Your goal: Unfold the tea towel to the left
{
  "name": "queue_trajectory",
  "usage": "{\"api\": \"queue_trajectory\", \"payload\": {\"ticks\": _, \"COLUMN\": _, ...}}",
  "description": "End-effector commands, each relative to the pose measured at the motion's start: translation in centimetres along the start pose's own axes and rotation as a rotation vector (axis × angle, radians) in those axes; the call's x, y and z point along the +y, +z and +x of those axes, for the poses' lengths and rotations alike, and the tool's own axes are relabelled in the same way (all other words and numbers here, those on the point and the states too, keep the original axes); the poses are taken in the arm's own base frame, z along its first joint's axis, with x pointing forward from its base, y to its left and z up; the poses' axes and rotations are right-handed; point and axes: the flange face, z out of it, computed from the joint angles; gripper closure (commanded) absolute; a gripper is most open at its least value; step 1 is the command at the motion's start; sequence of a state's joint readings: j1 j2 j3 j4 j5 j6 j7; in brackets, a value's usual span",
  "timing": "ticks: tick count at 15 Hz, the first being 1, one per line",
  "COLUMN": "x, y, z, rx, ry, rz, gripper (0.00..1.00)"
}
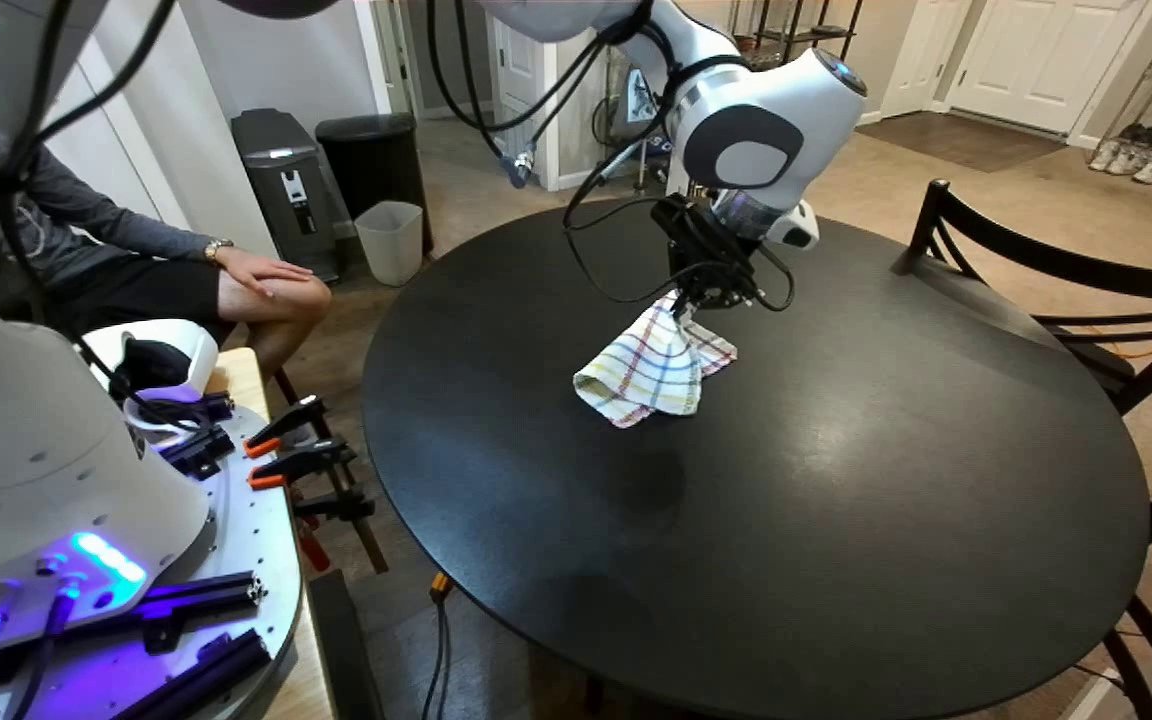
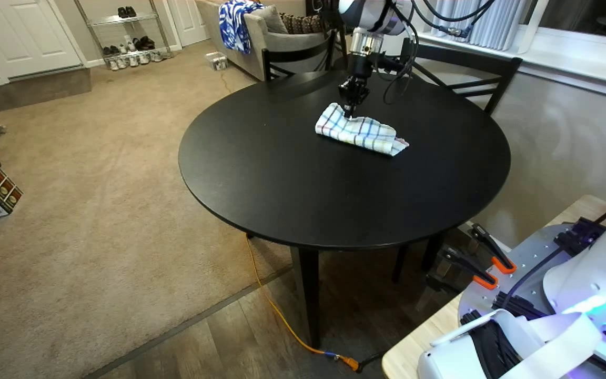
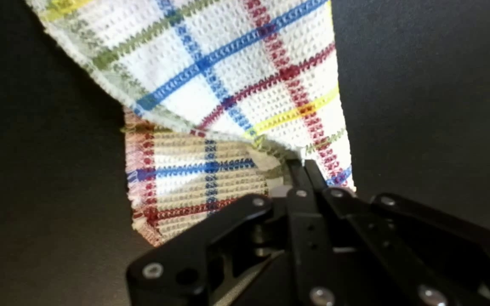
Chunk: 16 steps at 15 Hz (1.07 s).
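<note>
With the gripper, pinching a bit of the checked tea towel between nearly meeting fingertips. Lying rumpled and partly doubled over on the round black table, showing coloured stripes.

Open black tabletop surrounds the tea towel on every side, leaving wide, low passage. Over the cloth the gripper blocks the way — fingers pinched on the fabric — and loose cables loop just beside it. Chair backs rise past the far rim in an exterior view; clamps jut toward the table from the mounting plate.
</note>
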<state>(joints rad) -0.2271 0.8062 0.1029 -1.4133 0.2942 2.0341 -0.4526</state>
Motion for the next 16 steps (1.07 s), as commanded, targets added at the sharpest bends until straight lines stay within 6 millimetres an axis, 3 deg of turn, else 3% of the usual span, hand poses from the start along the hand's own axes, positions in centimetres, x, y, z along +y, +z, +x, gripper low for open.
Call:
{"api": "queue_trajectory", "payload": {"ticks": 1, "x": -2.6, "y": 0.0, "z": -0.7, "rx": 0.077, "ry": -0.016, "rz": -0.096, "gripper": 1.0}}
{"api": "queue_trajectory", "payload": {"ticks": 6, "x": -6.1, "y": -0.2, "z": -0.4, "rx": 0.252, "ry": 0.002, "rz": -0.273, "gripper": 1.0}}
{"api": "queue_trajectory", "payload": {"ticks": 10, "x": -7.8, "y": -1.1, "z": -1.1, "rx": 0.359, "ry": 0.086, "rz": -0.42, "gripper": 1.0}}
{"api": "queue_trajectory", "payload": {"ticks": 16, "x": -9.8, "y": -1.2, "z": -2.3, "rx": 0.254, "ry": 0.174, "rz": -0.553, "gripper": 1.0}}
